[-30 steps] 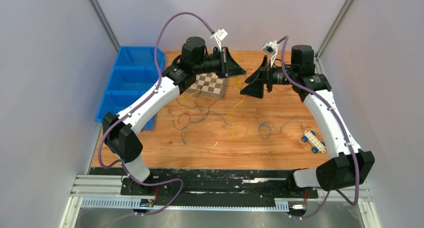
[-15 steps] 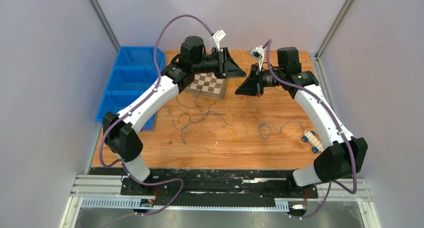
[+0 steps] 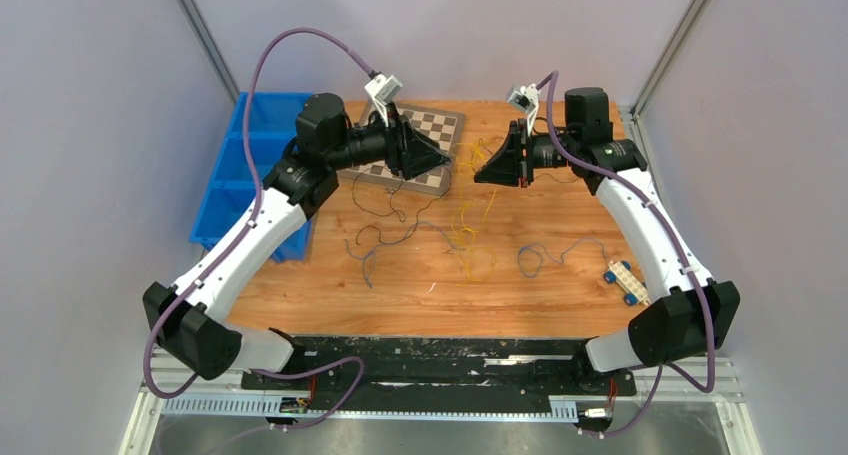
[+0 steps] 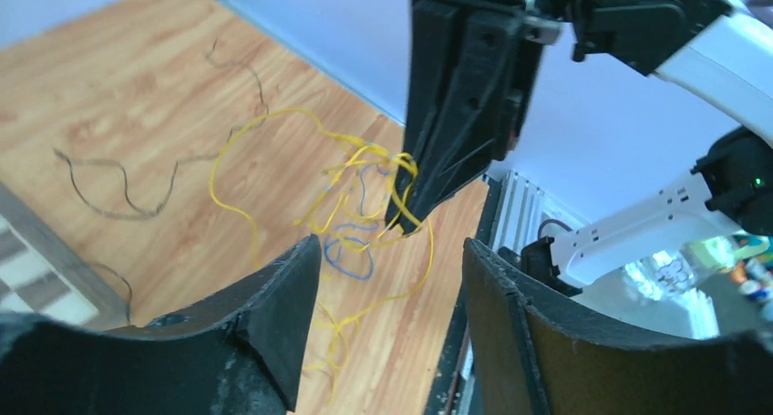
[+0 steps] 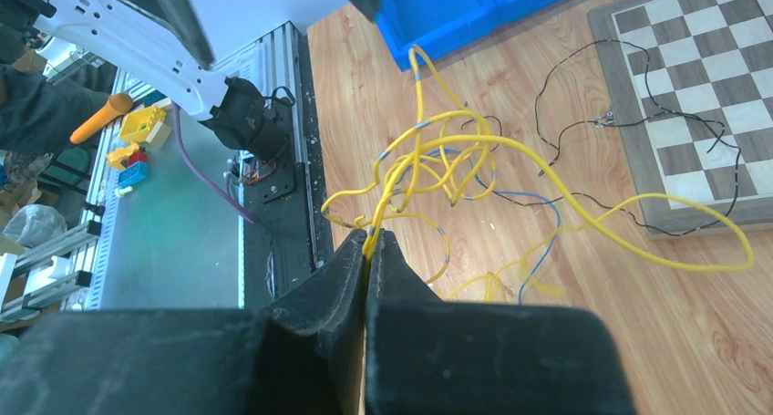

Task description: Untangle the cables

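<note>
The cables are thin wires. A yellow tangle (image 5: 447,150) with small grey marks hangs from my right gripper (image 5: 369,237), which is shut on a yellow strand. From the top this tangle (image 3: 465,220) trails from the right gripper (image 3: 480,177) down to the wooden table. My left gripper (image 3: 443,161) stands open just left of it, holding nothing. In the left wrist view its fingers (image 4: 292,287) frame the yellow bunch (image 4: 360,173) that hangs from the right gripper's tip (image 4: 406,222). Dark cables (image 3: 395,225) and a blue-grey cable (image 3: 545,257) lie loose on the table.
A checkerboard (image 3: 432,135) lies at the back of the table under the left gripper, with a dark wire across its corner (image 5: 656,123). Blue bins (image 3: 235,175) stand at the left edge. A small white and blue toy block (image 3: 627,282) sits at the right.
My left gripper has opened, let go and drawn back to the left. The right gripper moved in, shut on the yellow cable and now holds the tangle alone.
</note>
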You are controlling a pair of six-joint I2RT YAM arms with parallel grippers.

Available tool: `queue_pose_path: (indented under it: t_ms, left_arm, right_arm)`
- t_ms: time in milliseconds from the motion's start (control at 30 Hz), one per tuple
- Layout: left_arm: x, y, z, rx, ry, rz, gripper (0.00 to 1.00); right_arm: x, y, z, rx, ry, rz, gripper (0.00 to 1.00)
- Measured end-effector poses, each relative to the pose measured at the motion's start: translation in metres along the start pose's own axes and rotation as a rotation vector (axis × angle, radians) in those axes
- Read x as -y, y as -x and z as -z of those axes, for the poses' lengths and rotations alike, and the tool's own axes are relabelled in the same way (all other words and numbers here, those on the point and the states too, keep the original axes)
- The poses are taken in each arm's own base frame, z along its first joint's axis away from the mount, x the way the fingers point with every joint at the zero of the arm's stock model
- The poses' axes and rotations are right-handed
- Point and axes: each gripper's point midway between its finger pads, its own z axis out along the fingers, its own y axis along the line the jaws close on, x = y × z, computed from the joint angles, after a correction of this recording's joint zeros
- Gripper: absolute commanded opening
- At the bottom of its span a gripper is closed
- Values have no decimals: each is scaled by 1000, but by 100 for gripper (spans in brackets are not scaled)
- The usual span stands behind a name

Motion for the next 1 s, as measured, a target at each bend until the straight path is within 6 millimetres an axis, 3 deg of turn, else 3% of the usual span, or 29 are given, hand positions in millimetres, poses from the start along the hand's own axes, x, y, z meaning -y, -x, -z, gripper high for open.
queue_pose_path:
  t_ms: [100,267,533,733,833,1000]
  left_arm:
    - [15,8,2,24,-52,-88,58]
    - [21,6,-12,-4,-97,-97,57]
    - [22,-21,-41,-89,-134,-38,59]
    - [19,-21,-54,-103,-139,11,35]
    - [20,-15,-57,-102,-144,20,3]
    - [26,-9,-55,-100,-167,22,0]
  right_arm:
    - [-1,1,0,3,4,5,0]
    - [-1,1,0,3,4,4,0]
    - [-3,2,1,5,7,6,0]
    - [-8,2,2,8,8,17,0]
    - [-10,2,3,9,11,18,0]
    - [-7,-2,3,7,7,7,4]
